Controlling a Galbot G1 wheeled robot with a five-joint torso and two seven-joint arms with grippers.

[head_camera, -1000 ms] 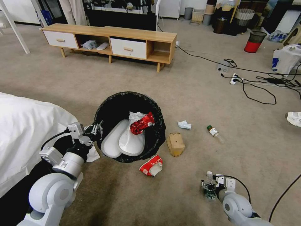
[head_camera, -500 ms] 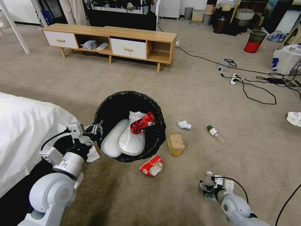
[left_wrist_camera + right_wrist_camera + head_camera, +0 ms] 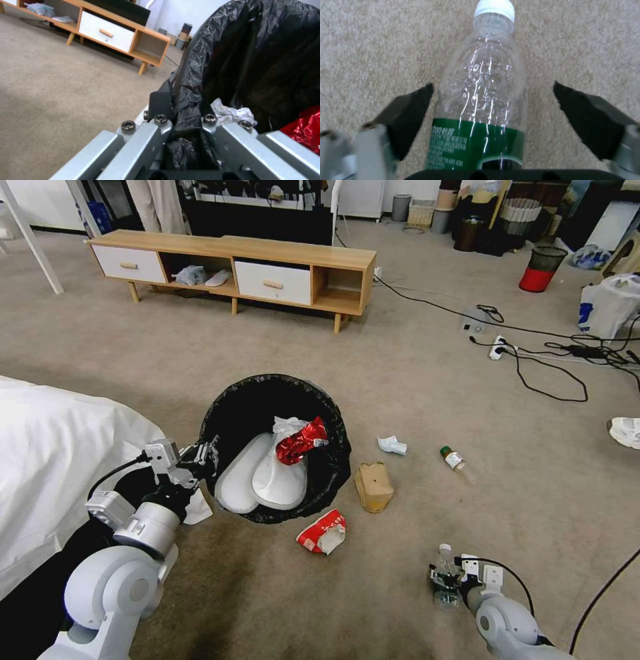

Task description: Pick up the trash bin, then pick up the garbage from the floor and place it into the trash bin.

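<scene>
Down on the carpet at the robot's right, the right gripper [image 3: 445,584] sat with its jaws spread wide on either side of a clear bottle [image 3: 483,100], its green label nearest the wrist and its white cap pointing away, neither pad touching it. Over by the bed, the left gripper [image 3: 204,455] was clamped on the rim of the trash bin [image 3: 333,473], the black liner pinched between its fingers [image 3: 160,102].
</scene>
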